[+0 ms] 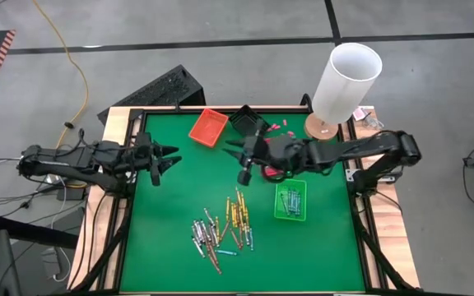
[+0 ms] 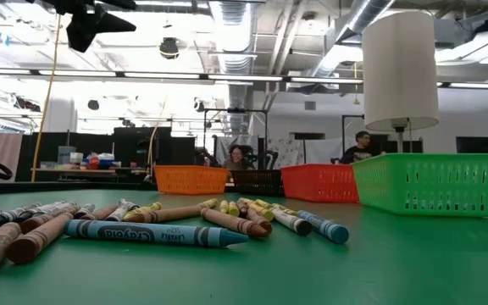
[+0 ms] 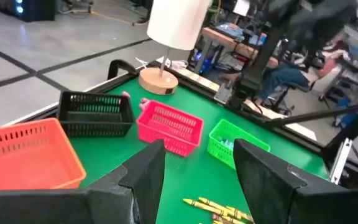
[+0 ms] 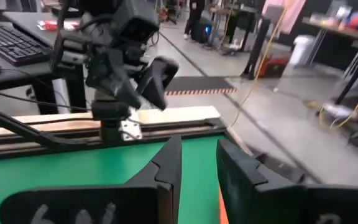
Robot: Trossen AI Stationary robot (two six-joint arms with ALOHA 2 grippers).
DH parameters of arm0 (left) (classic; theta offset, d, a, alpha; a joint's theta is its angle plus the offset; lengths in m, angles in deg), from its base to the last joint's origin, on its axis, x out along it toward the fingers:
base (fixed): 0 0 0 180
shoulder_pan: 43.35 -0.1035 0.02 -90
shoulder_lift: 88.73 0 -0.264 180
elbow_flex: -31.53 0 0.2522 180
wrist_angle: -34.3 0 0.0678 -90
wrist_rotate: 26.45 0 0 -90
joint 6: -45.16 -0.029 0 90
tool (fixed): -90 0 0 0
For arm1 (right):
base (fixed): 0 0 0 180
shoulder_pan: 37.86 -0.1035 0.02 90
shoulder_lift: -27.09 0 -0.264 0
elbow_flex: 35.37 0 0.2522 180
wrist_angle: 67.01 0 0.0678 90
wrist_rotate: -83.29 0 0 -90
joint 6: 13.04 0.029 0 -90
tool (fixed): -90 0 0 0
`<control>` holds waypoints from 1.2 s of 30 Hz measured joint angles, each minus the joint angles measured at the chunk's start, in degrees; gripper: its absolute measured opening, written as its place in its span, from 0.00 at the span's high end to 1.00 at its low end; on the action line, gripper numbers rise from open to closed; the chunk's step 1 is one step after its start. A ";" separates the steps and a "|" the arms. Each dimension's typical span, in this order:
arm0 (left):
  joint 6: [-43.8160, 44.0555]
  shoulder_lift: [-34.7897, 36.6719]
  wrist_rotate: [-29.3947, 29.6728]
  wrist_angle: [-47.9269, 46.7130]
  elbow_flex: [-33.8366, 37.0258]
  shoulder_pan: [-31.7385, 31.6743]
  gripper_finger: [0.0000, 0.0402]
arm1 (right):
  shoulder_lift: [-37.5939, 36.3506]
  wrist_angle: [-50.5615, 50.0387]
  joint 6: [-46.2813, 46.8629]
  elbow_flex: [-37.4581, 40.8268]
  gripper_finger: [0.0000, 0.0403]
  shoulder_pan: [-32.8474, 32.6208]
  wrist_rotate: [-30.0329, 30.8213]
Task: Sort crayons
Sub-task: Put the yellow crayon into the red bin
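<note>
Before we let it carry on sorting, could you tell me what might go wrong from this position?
The crayons lie bunched and overlapping, so a grasp may catch two or scatter them. The lamp stands close behind the right gripper, whose arm could clip it. The green tray looks light and could slide if nudged during a drop.

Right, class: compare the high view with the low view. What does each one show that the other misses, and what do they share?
Only the high view shows both arms: the left tool open over the table's left side, the right tool near the middle above the crayons, plus the black box behind the table.

Only the low view shows the room beyond, with a seated person, and the printed label on the blue crayon.

Both show the crayons, the green tray, the orange tray and the white lamp.
</note>
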 joint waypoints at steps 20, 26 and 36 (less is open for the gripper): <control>0.23 -1.81 -6.55 -0.20 0.02 -0.79 0.55 | -5.35 -23.28 12.25 0.09 0.76 6.82 -15.03; -2.54 -1.79 -12.83 0.59 0.02 -0.76 0.55 | -0.29 -16.52 11.98 0.11 0.76 1.23 -15.30; -2.31 -1.81 -13.81 4.60 0.02 -0.74 0.55 | 0.44 -1.70 -0.25 0.10 0.76 -1.79 -15.33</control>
